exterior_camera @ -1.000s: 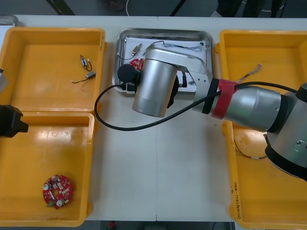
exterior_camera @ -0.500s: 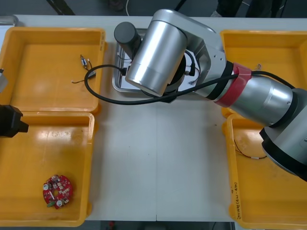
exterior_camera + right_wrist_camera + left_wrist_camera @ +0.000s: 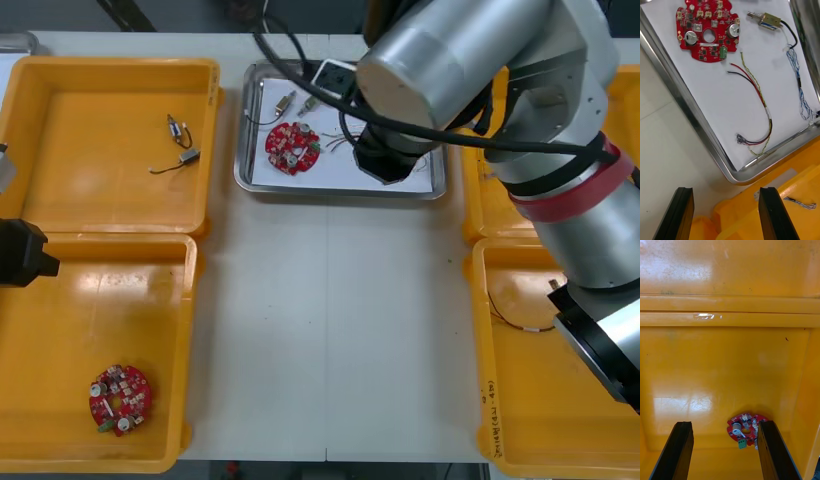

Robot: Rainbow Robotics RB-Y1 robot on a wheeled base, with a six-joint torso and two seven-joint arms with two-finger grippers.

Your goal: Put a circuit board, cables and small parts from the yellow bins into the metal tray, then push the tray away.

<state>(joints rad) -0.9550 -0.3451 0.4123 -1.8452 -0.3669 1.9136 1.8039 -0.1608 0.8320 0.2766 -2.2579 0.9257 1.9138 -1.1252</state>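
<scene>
Front view: shiny metal tray [image 3: 335,191], white inside, sits between the yellow plastic bins [image 3: 205,150] on the light table [image 3: 330,320]. A round red circuit board [image 3: 292,148] lies flat in the tray's left half, so loading looks done and the push remains, by my reading. Silver right arm [image 3: 470,60] reaches over the tray's right half. Bins hem the tray on both sides, so the free path is straight away, with a narrow strip of table beyond the tray's far rim. Right wrist view: right gripper [image 3: 726,213] wide open, holding nothing, above the bin rim just beside the tray's corner. In the tray: board, thin red and yellow cable [image 3: 760,98], twisted blue and white cable [image 3: 800,92] along one side wall, small metal part [image 3: 766,19]. Nothing overhangs the rim, which leaves it bare for pushing contact. Left wrist view: left gripper [image 3: 725,450] open, empty, parked over a left bin well apart from the tray, a second red board [image 3: 746,426] ahead of its fingers.
</scene>
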